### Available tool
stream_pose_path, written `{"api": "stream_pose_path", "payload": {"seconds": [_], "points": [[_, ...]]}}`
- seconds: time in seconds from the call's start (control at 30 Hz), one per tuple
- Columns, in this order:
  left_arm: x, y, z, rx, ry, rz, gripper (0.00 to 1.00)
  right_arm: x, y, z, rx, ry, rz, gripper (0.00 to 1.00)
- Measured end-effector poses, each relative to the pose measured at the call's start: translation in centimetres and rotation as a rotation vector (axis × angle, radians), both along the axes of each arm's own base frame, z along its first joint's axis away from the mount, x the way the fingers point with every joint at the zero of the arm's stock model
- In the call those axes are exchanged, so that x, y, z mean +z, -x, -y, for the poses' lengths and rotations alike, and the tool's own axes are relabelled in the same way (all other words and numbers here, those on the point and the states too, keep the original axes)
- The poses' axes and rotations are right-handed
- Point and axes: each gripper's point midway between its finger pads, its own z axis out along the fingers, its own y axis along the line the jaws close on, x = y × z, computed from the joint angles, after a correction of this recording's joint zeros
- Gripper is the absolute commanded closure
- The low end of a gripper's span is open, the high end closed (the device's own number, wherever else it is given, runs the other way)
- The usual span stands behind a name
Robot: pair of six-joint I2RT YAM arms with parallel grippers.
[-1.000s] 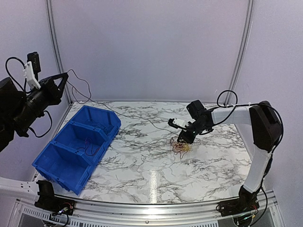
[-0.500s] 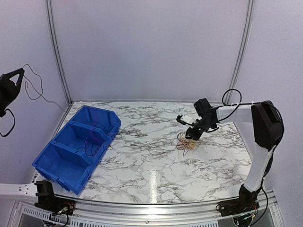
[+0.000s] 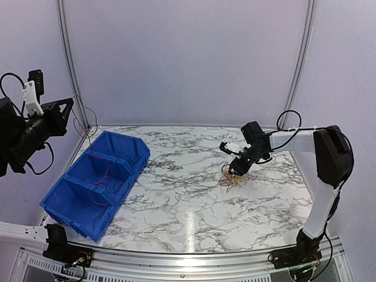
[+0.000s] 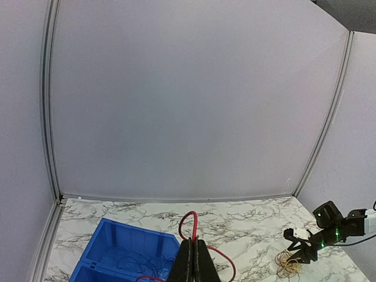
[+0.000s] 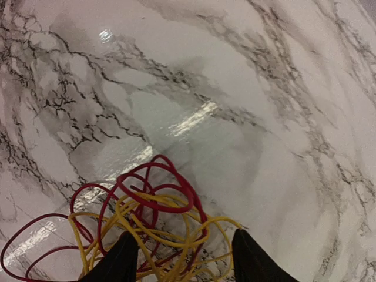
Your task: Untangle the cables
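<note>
Mostly the cables [image 3: 231, 178] sit as one small tangle [image 5: 147, 229] of red + yellow-orange loops on the marble table [image 3: 176, 202], right of centre, well apart from the blue bins [image 3: 70, 208] on the left. One red cable [image 4: 187, 222] is already out of it: it's pinched in the left gripper [image 4: 191, 258], jaws pressed flat together on it, a loop standing up above the tips and the rest trailing down twd the bins, where red strands lie in the middle compartment. Left arm is held high over the bins, prob so the strand hangs free and can drop in w/o snagging. Right gripper [image 5: 182, 258] is down at the tangle, jaws apart, one finger [image 5: 120, 261] either side of the near loops, nothing clamped, placed that way, I'd say, to pin or pick the next strand from the pile. Wrist view shows red loops lying over and thru the yellow ones, so they're interlocked; a pull on one will likely drag the lot unless the rest is held
</note>
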Motion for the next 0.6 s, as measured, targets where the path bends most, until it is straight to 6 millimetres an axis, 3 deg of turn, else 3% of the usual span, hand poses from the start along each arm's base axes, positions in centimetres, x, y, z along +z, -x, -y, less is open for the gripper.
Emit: {"api": "stream_pose_path", "payload": {"seconds": [0.17,0.37,0.6], "points": [[0.9,0.3,-0.5,0.0,0.021,0.014,1.0,3.1,-0.1,0.3,-0.008,-0.011,0.071,0.23],[2.7,0.7,-1.2,0.001,0.047,0.04,1.0,8.4,-0.4,0.4,-0.015,-0.054,0.196,0.18],[6.5,1.3,-2.3,0.005,0.062,0.088,1.0,8.8,-0.2,0.5,-0.016,-0.059,0.205,0.16]]}}
